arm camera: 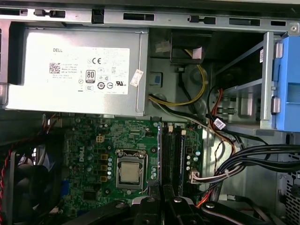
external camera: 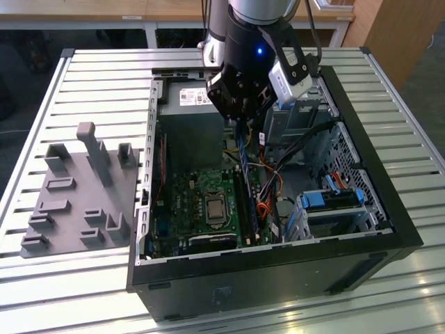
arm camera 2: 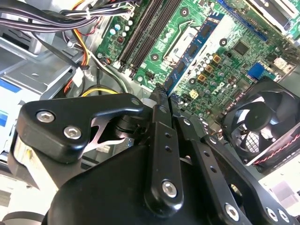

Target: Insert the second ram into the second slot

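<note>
Blue, flat, chip-studded circuit-board stick, second ram [arm camera 2: 197,44], pinched tight in black gripper [external camera: 240,124]. Held on edge over green motherboard [external camera: 188,202] inside open black computer case [external camera: 278,285], lengthwise along long dark memory slots [arm camera: 172,150] beside silver processor socket [arm camera: 129,169]; not seated. Grey metal power supply box [arm camera: 75,70] beyond slots. Grey moulded fixture plate [external camera: 69,188] lying on slatted metal table [external camera: 104,83], exterior view's left of case.

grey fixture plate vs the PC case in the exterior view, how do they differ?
The fixture plate is grey, flat with upright posts, on the exterior view's left; the PC case is a black open box to its right. The gripper, shut on the second ram, hangs over the case, not the plate. Both rest on the slatted table.
</note>
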`<state>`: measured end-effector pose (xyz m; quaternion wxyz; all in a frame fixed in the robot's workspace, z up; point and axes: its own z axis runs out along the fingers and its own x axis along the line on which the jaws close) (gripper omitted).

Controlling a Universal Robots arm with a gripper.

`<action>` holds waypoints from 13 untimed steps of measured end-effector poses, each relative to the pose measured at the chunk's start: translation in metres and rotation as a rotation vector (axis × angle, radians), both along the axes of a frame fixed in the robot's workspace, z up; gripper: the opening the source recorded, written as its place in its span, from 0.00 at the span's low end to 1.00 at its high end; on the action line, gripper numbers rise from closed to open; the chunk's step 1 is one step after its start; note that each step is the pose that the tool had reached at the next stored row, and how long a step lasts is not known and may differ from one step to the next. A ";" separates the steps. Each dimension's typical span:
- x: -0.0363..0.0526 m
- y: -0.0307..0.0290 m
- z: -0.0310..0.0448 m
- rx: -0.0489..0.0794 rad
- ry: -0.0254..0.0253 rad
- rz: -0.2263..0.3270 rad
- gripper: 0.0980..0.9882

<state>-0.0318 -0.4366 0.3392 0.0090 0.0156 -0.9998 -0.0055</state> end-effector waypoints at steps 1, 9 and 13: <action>0.0000 0.0000 -0.0006 0.000 0.0003 0.000 0.04; 0.0000 0.0000 -0.0048 0.000 0.0009 0.000 0.04; 0.0000 0.0000 -0.0058 0.000 0.0008 0.000 0.04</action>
